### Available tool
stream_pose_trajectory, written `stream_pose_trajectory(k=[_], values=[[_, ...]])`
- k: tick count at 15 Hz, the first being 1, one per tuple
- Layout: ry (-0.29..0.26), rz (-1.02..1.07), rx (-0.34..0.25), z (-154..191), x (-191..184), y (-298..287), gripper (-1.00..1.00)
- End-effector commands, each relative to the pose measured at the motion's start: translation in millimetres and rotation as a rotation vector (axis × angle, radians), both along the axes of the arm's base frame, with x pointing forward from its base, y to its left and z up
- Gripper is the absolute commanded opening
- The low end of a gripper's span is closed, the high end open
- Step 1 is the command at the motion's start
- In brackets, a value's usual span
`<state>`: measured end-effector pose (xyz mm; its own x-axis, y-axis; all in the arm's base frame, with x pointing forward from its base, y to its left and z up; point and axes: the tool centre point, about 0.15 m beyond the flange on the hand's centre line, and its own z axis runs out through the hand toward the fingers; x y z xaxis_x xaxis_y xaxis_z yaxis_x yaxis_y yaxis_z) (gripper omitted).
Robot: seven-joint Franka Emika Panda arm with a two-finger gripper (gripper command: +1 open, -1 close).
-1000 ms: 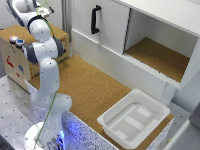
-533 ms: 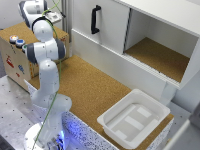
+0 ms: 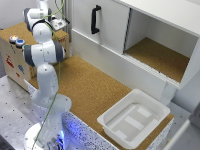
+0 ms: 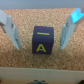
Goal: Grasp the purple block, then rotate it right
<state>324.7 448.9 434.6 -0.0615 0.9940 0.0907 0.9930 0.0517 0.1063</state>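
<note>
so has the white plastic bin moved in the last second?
No. The white plastic bin sits at the same spot on the cork countertop, below the open cabinet, in every exterior frame.

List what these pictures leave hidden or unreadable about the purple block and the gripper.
- Purple block: absent from the exterior view, apparently hidden behind the arm; only the wrist view shows it.
- Gripper: fingertips visible in the wrist view, either side of the block with gaps; in the exterior view it is hidden behind the arm's upper links.
- Block faces: the wrist view is blurred; one yellow mark reads roughly as "A", the other is unclear.
- White tray: no contents discernible, soft focus.
</note>
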Motion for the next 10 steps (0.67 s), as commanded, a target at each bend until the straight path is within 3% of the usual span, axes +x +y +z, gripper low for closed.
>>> stream_pose_trajectory(k=[1, 10], values=[[-0.034, 0.004, 0.085, -12, -13, -3, -1.00], [-0.005, -0.026, 0.113, 15, -10, -30, -1.00]])
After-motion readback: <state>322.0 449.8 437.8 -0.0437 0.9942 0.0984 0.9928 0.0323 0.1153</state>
